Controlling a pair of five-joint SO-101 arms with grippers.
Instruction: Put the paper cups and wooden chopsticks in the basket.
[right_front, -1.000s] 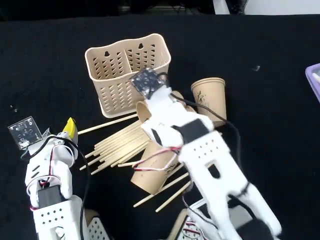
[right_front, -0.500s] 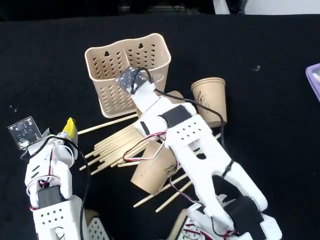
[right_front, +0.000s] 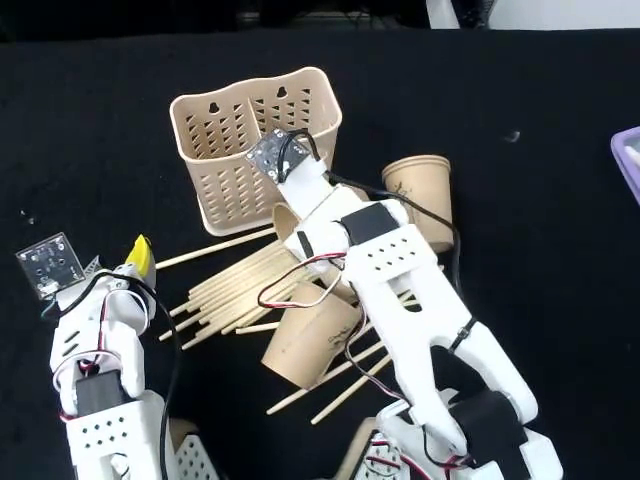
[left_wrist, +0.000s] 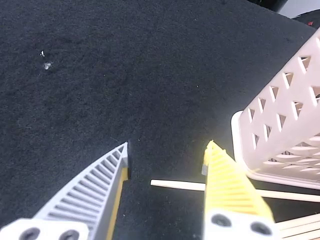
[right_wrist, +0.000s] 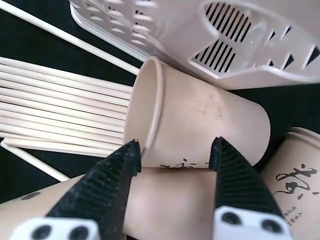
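The left arm (right_front: 100, 380) stood in the lower left of the high view, its white links stacked up the frame toward the wrist. The left gripper (left_wrist: 167, 150) pointed to the upper edge of that view with its jaws spread wide, one grey finger (left_wrist: 92, 197) and one yellow finger (left_wrist: 232, 192). The right arm (right_front: 425, 330) ran from the bottom right-centre diagonally up to the middle of the frame, stretched long. The right gripper (right_wrist: 175, 145) at its end had its two black fingers (right_wrist: 97, 197) parted.

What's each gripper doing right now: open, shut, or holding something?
Left gripper: open, holding nothing.
Right gripper: open over a tan paper cup lying on its side, not gripping it.
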